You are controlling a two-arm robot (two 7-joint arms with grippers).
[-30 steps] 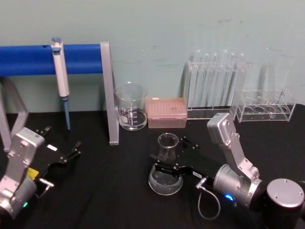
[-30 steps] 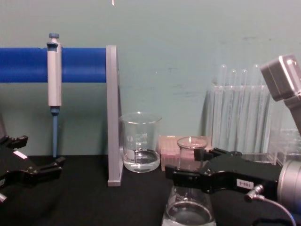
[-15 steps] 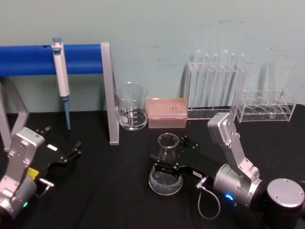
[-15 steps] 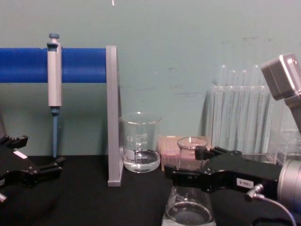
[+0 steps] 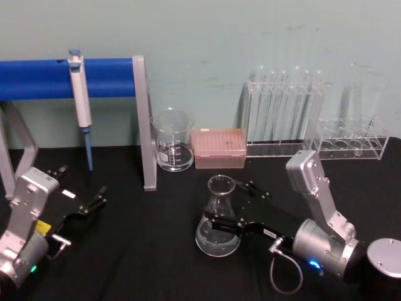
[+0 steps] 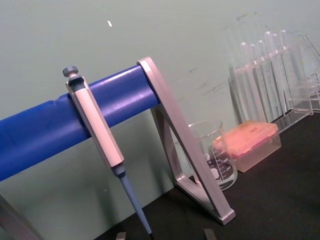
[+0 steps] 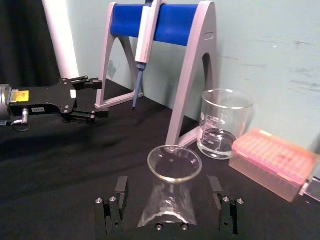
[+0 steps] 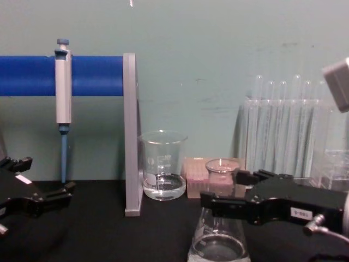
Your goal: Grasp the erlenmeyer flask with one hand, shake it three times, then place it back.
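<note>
Straddling one erlenmeyer flask (image 5: 218, 226), right tool (image 5: 233, 205) spread; left tool (image 5: 88, 205) spread, idle.

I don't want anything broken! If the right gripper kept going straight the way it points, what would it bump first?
Probably the erlenmeyer flask: the right gripper has its open jaws either side of it already.

— What stands along the wall?
— A blue bar stand (image 5: 94, 77) with a pipette (image 5: 79, 100) hanging on it, a glass beaker (image 5: 171, 148), a pink tip box (image 5: 218, 148).
— Farther right?
— Test tubes (image 5: 285, 106) in a clear rack.
</note>
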